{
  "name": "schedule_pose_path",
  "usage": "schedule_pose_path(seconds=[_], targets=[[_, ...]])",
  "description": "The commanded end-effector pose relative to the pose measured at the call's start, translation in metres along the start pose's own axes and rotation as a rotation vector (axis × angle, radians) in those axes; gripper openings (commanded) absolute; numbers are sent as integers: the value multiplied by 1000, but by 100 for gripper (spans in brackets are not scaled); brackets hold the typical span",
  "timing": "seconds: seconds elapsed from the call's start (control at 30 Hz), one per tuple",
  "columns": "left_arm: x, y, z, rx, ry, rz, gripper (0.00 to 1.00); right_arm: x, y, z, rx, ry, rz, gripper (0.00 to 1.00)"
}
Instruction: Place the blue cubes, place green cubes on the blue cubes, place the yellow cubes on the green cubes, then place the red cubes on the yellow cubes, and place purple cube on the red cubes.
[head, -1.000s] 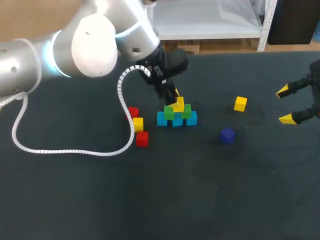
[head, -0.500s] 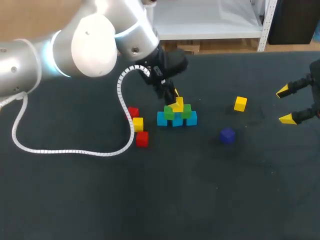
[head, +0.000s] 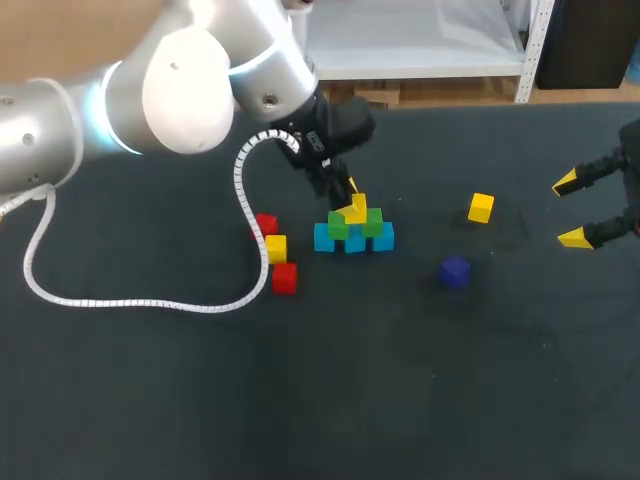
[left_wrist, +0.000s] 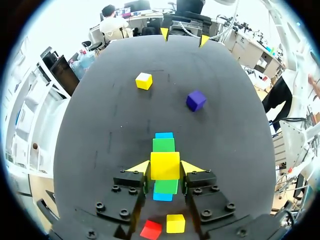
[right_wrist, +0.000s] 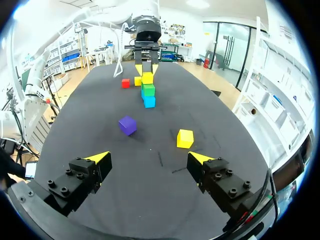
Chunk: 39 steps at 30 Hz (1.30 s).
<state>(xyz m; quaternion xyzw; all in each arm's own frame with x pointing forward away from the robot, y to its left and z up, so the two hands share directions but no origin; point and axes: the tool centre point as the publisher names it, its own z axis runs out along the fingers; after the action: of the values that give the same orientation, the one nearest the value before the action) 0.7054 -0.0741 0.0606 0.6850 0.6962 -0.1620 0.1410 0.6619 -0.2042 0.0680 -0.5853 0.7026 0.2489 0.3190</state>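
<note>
Between the fingers of the left gripper (left_wrist: 165, 168) sits a yellow cube (left_wrist: 165, 165), pinched from both sides, resting on the green cubes (left_wrist: 163, 145). Meanwhile the right gripper (right_wrist: 150, 159) gapes wide, loose yellow cube (right_wrist: 185, 138) and purple cube (right_wrist: 127, 125) ahead.

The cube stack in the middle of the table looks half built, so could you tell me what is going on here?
The left gripper is shut on a yellow cube, holding it on top of the green cubes, which sit on the blue cubes. The right gripper hangs open near the right side of the table, holding nothing. Two red cubes, a spare yellow cube between them, a far yellow cube and the purple cube lie loose on the table.
</note>
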Motion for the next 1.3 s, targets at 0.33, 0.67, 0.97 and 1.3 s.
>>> schedule_pose_path(seconds=[0.33,0.67,0.97,1.3], targets=[[-1,4,1,7,5,-1,27,0,0,0,0,-1,-1,100],[-1,4,1,11,2,-4,42,0,0,0,0,-1,-1,100],[-1,5,1,13,1,-2,51,0,0,0,0,-1,-1,100],[4,-4,-9,24,-10,31,100,0,0,0,0,-1,-1,100]])
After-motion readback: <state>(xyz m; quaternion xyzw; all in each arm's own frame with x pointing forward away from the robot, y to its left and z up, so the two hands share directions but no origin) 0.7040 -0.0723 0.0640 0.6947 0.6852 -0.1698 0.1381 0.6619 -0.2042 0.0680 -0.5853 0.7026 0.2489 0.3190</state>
